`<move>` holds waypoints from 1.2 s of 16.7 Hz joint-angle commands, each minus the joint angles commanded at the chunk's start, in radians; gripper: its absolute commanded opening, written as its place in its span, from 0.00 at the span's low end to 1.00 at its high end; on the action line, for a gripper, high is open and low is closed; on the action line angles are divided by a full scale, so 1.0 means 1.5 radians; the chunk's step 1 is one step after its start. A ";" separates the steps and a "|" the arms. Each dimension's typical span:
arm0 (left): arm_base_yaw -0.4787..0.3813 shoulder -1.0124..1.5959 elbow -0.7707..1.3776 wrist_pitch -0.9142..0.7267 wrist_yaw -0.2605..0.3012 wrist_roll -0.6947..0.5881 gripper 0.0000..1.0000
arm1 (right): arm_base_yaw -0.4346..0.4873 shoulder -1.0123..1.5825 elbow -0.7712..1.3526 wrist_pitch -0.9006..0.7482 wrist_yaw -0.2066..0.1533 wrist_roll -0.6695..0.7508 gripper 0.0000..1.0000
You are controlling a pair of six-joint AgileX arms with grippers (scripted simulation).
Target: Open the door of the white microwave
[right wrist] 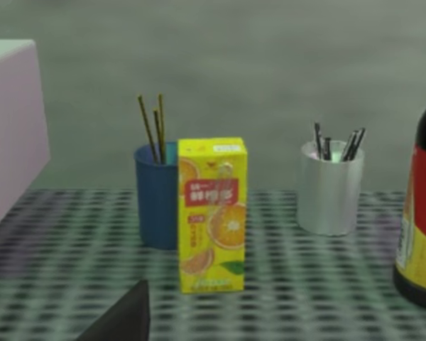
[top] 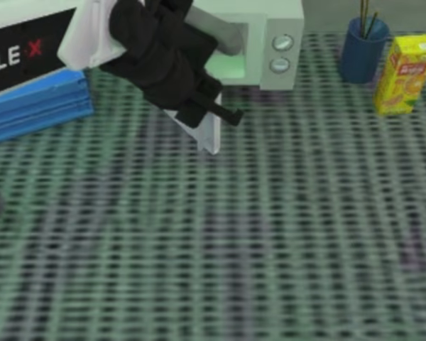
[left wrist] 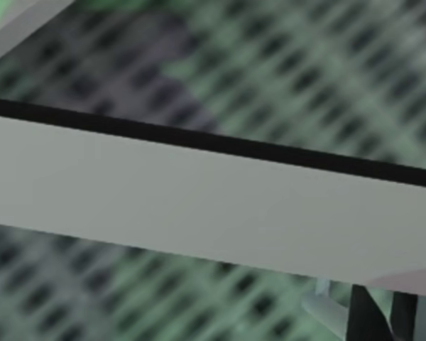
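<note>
Clearly the left gripper point(top: 216, 114) is beside the door point(top: 211, 135), swung out from the white microwave point(top: 270, 42); pulling along the hinge arc should avoid slipping.

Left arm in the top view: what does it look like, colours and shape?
The left arm is matte black and white, bulky, built of rounded blocky segments, ending in a black two-finger left gripper with slim straight fingers. No cables show, but white lettering and a red X do. The right arm appears only as a dark corner in its wrist view.
</note>
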 joint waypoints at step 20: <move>0.001 -0.001 -0.006 0.000 0.009 0.008 0.00 | 0.000 0.000 0.000 0.000 0.000 0.000 1.00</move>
